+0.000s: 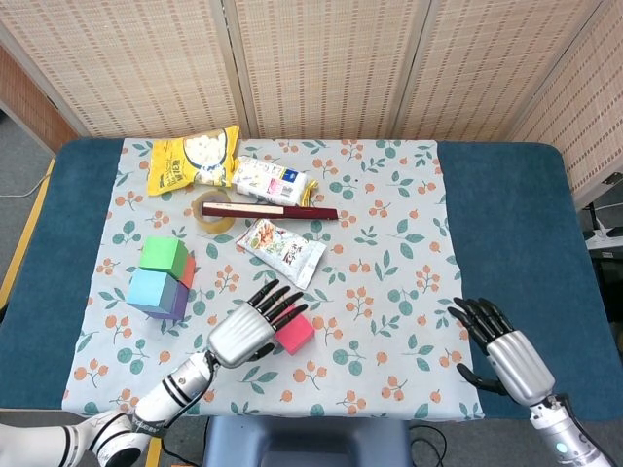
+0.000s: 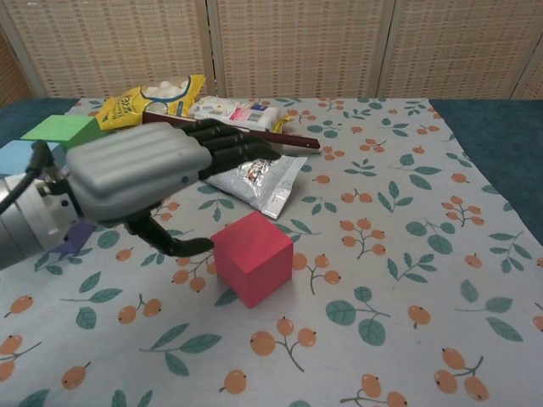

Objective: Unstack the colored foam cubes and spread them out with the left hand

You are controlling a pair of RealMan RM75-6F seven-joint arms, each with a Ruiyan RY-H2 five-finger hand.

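Left hand [image 2: 140, 174] spread wide, holding nothing, above one red foam cube [image 2: 252, 257] sitting alone on the floral tablecloth [image 1: 380, 233]. Four stacked foam cubes [image 1: 161, 278] remain left: green, orange, blue, purple. Right hand [image 1: 508, 353] splayed, idle.

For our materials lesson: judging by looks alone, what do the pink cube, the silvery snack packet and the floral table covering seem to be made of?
Pink cube: probably foam, matte, no shine, softly rounded edges. Snack packet: metallised plastic film, glossy and crinkled, catching light. Table covering: likely printed cloth or vinyl, flat and dull; the weave cannot be seen, so it stays open.
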